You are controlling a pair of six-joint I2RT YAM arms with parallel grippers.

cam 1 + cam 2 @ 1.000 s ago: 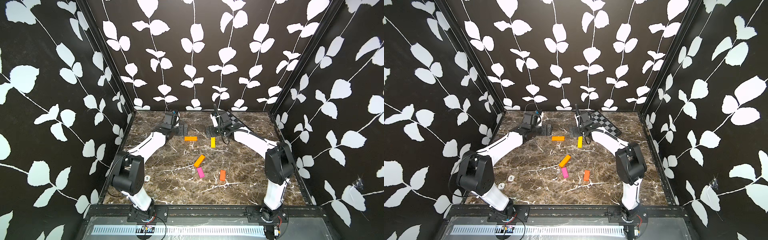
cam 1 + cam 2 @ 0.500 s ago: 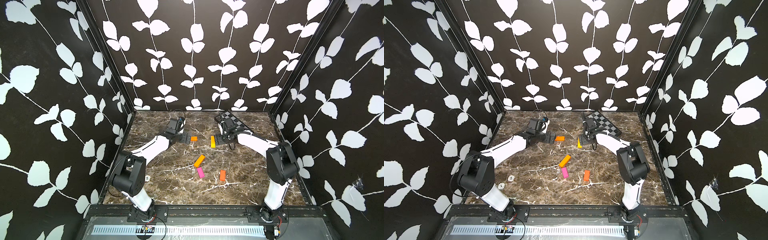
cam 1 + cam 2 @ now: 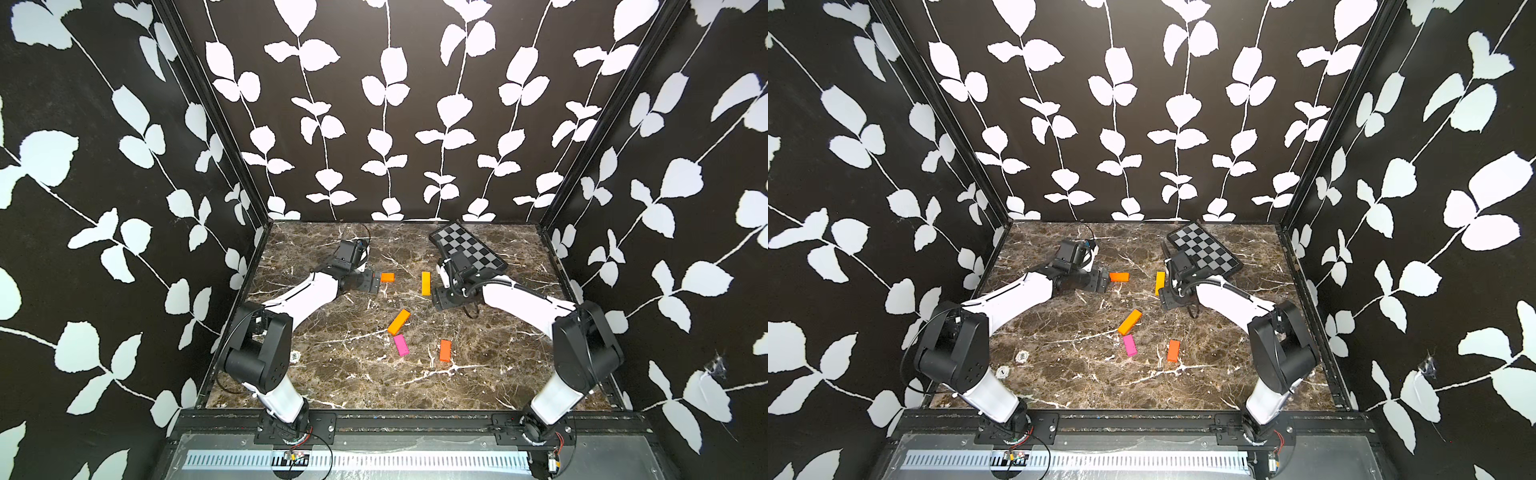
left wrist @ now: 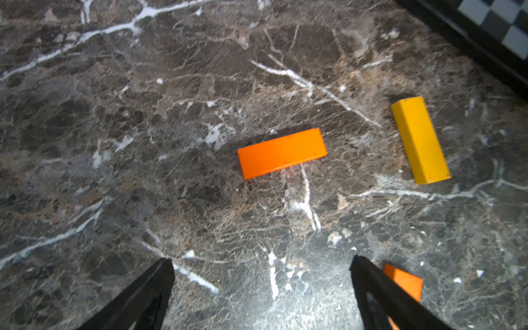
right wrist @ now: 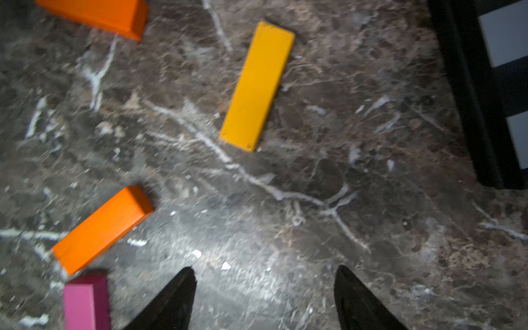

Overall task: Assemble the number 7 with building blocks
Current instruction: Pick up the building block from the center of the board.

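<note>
Assembly looked to be at its opening step: no 7 stood yet, and the five bars lay loose on the marble table (image 3: 374, 386). Nearest the board (image 3: 467, 249), just off its corner, lay the yellow bar (image 3: 425, 283); beyond it from the board lay an orange bar (image 3: 387, 277), turned crosswise to the yellow. Well apart from the board lay a tilted orange bar (image 3: 399, 321), a pink bar (image 3: 401, 345) close to its end, and a red-orange bar (image 3: 445, 350) beside those. The left gripper (image 4: 261, 258) hung low with its jaws spread wide and nothing between them, the orange bar just ahead of its tips. The right gripper (image 5: 264, 268), beside the board, had its jaws parted less widely and also empty, the yellow bar ahead of it and slightly askew. The next move probably called for each arm to square its jaws across a bar's narrow width, drop to the marble and close. The flat bars sat low, so a shallow pinch could skid them. The marble was dark brown with white veins. Black walls (image 3: 386, 104) printed with white leaves closed in three sides.
</note>
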